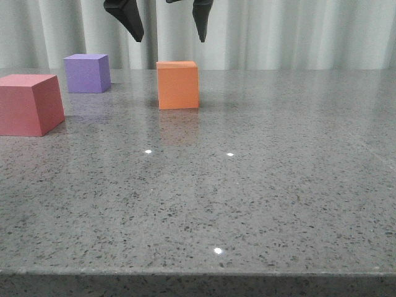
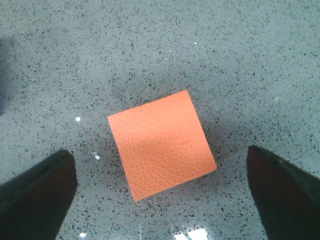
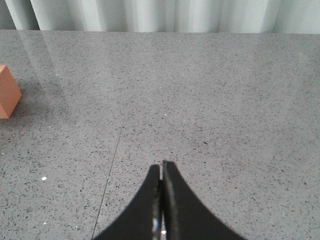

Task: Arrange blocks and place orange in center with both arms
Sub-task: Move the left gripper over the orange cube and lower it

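The orange cube (image 1: 177,84) stands on the grey table, mid-left at the back. The purple cube (image 1: 88,73) stands further left and back, and the pink-red cube (image 1: 28,104) at the far left. My left gripper (image 1: 171,38) hangs open above the orange cube, clear of it. In the left wrist view the orange cube (image 2: 162,144) lies turned a little between the spread fingers of the left gripper (image 2: 159,150), untouched. My right gripper (image 3: 161,164) is shut and empty above bare table. The orange cube (image 3: 7,92) shows at that view's edge.
The speckled grey table (image 1: 278,185) runs to a front edge low in the front view. Pale curtains (image 1: 297,31) hang behind it. The right gripper does not show in the front view.
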Available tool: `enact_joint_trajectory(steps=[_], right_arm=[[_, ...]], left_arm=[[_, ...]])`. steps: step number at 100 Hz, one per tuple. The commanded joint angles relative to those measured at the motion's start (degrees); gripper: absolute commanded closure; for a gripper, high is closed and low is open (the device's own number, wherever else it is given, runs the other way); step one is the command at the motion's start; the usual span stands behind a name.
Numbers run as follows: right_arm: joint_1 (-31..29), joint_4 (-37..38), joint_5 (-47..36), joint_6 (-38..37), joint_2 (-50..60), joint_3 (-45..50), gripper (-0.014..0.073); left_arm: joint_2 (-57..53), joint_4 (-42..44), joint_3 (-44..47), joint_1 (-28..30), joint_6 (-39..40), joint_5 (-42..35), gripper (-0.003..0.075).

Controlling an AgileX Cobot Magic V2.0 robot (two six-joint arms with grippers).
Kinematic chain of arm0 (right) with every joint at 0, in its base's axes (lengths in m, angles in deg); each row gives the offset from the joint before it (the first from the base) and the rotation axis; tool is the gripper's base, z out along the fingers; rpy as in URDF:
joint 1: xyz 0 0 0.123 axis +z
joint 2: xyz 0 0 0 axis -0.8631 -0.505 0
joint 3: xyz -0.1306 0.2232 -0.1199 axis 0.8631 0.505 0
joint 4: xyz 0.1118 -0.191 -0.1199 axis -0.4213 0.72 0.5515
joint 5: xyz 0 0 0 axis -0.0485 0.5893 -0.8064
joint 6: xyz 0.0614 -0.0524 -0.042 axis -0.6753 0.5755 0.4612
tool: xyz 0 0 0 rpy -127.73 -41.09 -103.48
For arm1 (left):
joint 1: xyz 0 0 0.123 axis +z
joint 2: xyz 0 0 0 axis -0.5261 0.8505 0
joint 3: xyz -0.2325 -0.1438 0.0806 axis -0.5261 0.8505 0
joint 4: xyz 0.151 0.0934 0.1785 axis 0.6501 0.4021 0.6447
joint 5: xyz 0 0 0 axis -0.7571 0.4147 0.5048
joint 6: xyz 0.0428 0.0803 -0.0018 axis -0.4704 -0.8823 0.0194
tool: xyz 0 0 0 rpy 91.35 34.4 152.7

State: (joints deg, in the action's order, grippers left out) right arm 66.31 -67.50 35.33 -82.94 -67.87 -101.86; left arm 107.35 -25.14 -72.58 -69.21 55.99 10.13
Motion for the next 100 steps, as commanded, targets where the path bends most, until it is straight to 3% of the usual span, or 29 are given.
enact_joint_trajectory(steps=[1,28,57,100], right_arm=[[-0.33,0.59,-4.21,0.5,0.11,-1.31,0.066],[-0.33,0.59,-4.21,0.5,0.11,-1.31,0.066],[-0.33,0.59,-4.21,0.5,0.11,-1.31,0.066],[-0.33,0.59,-4.21,0.5,0.11,-1.31,0.066]], left_arm=[[-3.39,1.05,-2.25,-0.29,0.73,-3.53,0.0081],[-2.99,0.68,-2.25,-0.29,0.75,-4.62,0.0081],[-1.54,5.52,-2.25,-0.29,9.08,-4.6,0.0081],[2.42,4.9,-2.25,-0.29,9.24,-4.64,0.0081]])
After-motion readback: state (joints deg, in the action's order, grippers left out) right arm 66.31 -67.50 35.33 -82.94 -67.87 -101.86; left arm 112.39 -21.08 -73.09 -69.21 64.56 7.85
